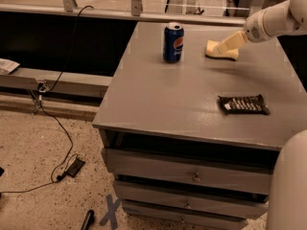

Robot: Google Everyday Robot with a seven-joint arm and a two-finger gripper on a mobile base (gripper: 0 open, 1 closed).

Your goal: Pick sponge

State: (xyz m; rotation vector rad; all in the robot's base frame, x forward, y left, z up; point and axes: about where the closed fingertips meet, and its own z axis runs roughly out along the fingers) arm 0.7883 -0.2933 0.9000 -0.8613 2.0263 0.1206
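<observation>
Evidently, the sponge (212, 49) was placed toward the far side of the table (192, 95), at three o'clock of the soda can (173, 42), long axis nine-to-three. The gripper (223, 47), angled in from two o'clock, was seen directly over it; whether it was clenched could not be told.
</observation>
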